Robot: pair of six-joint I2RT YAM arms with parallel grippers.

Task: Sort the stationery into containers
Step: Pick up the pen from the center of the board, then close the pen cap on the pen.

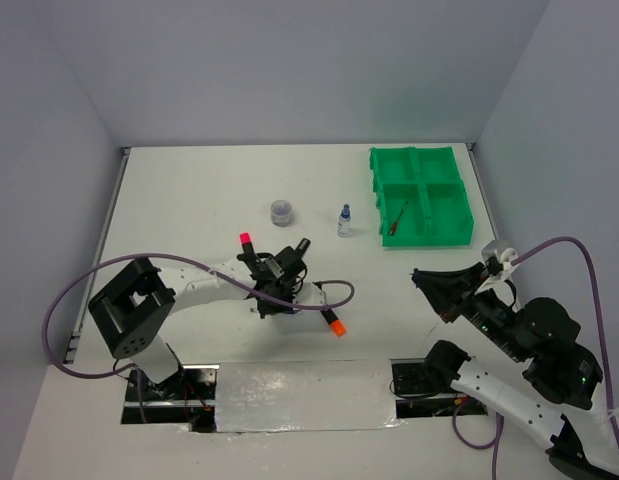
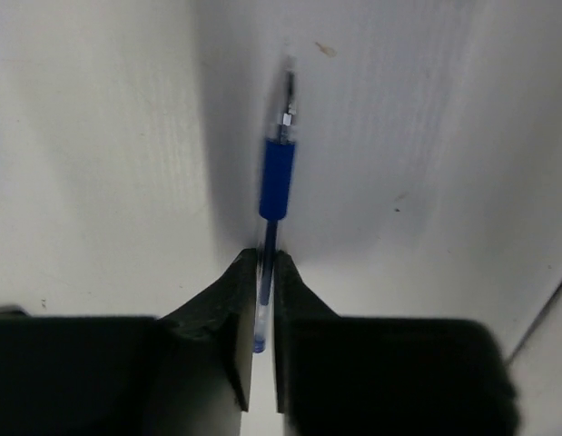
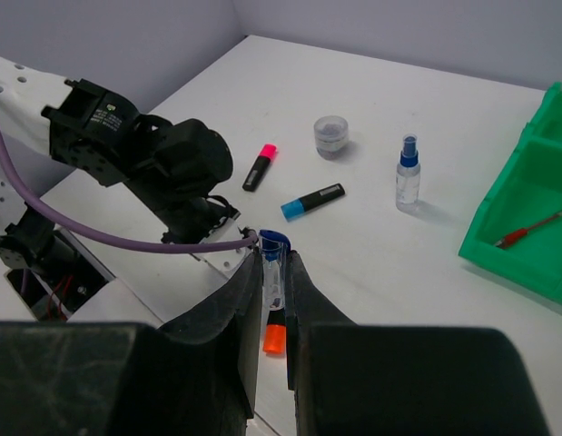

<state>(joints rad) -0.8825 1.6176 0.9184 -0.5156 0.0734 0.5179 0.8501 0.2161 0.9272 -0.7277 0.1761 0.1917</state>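
Our left claw [image 2: 265, 292] is clamped on the blue pen [image 2: 278, 177]. Both fingers [image 2: 235, 313] press the thin clear barrel near its rear end, and the blue grip sleeve and tip stick out ahead over the desk [image 1: 189, 190]. We cannot tell whether the pen is just clear of the surface or touching it.

We judge the pen to be light, stiff and smooth, so a hold this far back may let it swing or slip. The rubbery blue sleeve would give a surer grip.

Near this claw lie the pink highlighter [image 3: 260, 166], the blue highlighter [image 3: 312, 200] and the orange highlighter [image 1: 335, 323]. They are stubby and light and should be easy to pinch across the body.

Farther out stand the round tub [image 1: 281, 211] and the small bottle [image 1: 344, 221], both upright. The bottle looks tippy and is best taken around its body.

The green tray [image 1: 465, 205] sits at the far right, well apart from the pen. A red pen [image 1: 397, 217] already lies in its near-left compartment, which we judge to be the blue pen's likely home.

Our right claw [image 3: 274, 272] hangs near its base, its fingers drawn almost together and holding a thin clear thing with a blue end.
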